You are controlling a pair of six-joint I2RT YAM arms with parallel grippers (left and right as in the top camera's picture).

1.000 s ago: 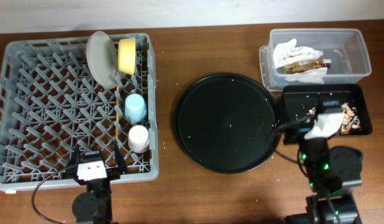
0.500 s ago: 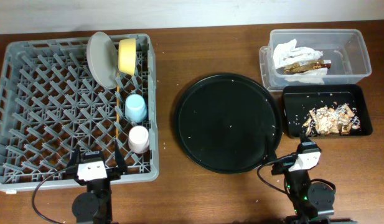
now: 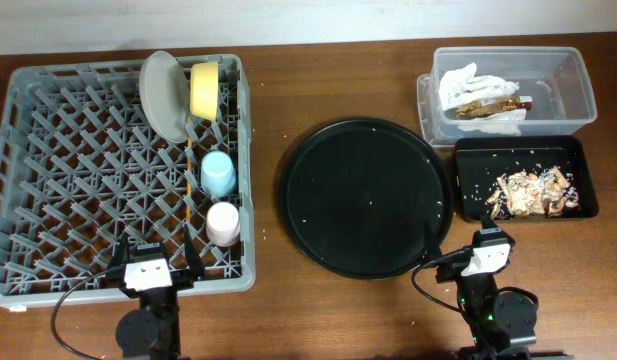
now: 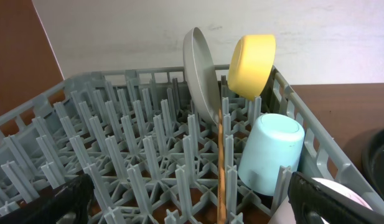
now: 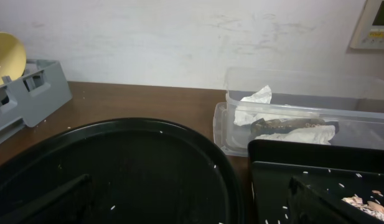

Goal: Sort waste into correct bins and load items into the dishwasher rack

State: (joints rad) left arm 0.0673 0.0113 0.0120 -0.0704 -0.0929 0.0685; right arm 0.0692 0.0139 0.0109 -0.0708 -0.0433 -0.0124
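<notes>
The grey dishwasher rack [image 3: 78,180] holds the pale plate [image 3: 163,95], yellow bowl [image 3: 203,88], blue cup [image 3: 217,173], pink cup [image 3: 223,222] and a wooden chopstick [image 3: 192,195] along its right side. The clear tub [image 3: 568,85] holds the white napkin [image 3: 460,83] and brown-and-white wrapper [image 3: 488,106]. The shallow black tray [image 3: 573,155] holds tan food scraps [image 3: 533,192]. My left gripper [image 3: 151,262] is open and empty over the rack's front edge. My right gripper [image 3: 485,248] is open and empty, at the front of the table below the black tray.
A large round black tray [image 3: 363,195] with a few white specks lies mid-table between rack and bins. In the left wrist view the plate [image 4: 201,74], bowl [image 4: 251,57], blue cup [image 4: 271,152] and chopstick [image 4: 221,168] stand ahead.
My right arm has pulled back from over the shallow black tray to the table's front edge, uncovering the scraps. The left arm has not moved.
</notes>
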